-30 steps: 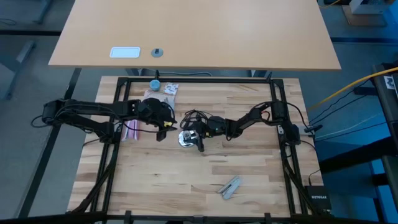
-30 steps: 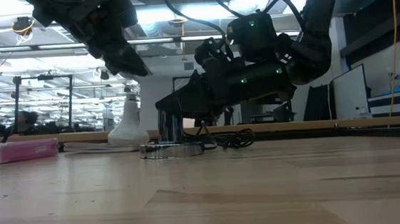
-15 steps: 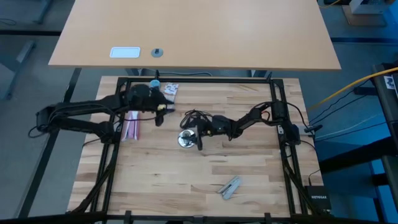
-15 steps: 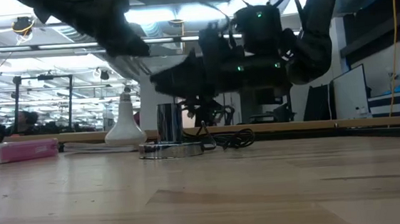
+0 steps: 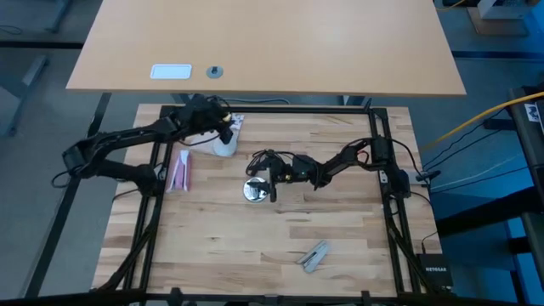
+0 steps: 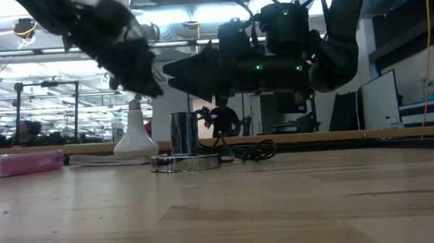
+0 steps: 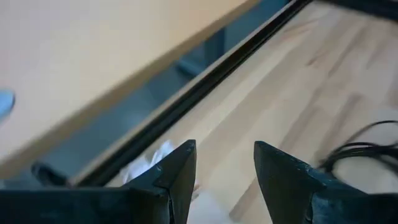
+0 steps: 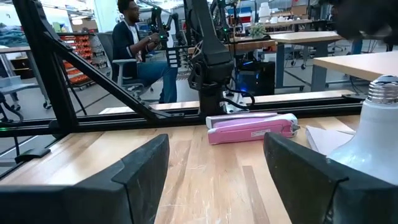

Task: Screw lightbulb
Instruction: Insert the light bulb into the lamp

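The shiny socket base (image 6: 183,160) sits mid-table under the right gripper (image 5: 265,177), its fingers spread and empty. Beyond, near the far rail, the lightbulb (image 6: 135,133) stands globe down, neck up, with the left gripper (image 5: 226,129), half open and empty, just above it, the nearer arm

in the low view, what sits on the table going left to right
pink case → lightbulb, standing globe down with its neck up → silver base → black cord
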`<state>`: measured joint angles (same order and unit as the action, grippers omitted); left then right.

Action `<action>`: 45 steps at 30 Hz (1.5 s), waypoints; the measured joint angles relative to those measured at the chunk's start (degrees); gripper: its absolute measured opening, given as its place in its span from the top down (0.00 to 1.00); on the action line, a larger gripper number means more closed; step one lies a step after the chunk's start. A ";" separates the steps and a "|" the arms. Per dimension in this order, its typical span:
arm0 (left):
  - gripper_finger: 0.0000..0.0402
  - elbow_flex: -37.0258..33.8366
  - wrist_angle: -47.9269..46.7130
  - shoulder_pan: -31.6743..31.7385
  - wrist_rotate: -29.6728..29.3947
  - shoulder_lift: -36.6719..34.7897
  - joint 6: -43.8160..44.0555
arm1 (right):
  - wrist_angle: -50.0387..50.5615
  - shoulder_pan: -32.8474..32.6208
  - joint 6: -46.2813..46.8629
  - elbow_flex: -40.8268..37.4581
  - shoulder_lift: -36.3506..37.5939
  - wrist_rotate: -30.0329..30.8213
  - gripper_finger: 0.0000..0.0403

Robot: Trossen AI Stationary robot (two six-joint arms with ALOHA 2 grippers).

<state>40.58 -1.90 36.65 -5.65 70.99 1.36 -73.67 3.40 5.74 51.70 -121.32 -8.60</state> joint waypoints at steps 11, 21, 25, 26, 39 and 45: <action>0.61 0.02 -11.62 3.62 4.08 3.29 8.82 | 0.11 0.00 0.02 0.00 0.00 -3.04 0.34; 0.61 0.01 -24.65 0.56 13.05 0.94 12.84 | 0.13 -0.04 0.00 0.00 0.00 -3.04 0.34; 0.61 0.01 -30.99 -1.80 15.87 -0.28 13.25 | 0.11 -0.04 -0.02 0.00 0.00 -3.03 0.34; 0.61 0.00 -32.12 -2.41 15.96 -0.51 13.22 | 0.11 -0.04 -0.03 0.00 0.00 -3.02 0.34; 0.61 0.00 -32.05 -4.16 15.95 -1.15 12.16 | -12.77 -2.48 -0.23 0.96 -0.04 -1.69 0.34; 0.61 0.02 -32.12 -4.16 15.95 -1.15 12.14 | 4.59 -6.38 -4.71 9.62 -0.04 1.13 0.34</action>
<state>40.60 -34.02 32.49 10.31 69.84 13.50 -69.08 -2.98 1.03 61.32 -121.36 -7.47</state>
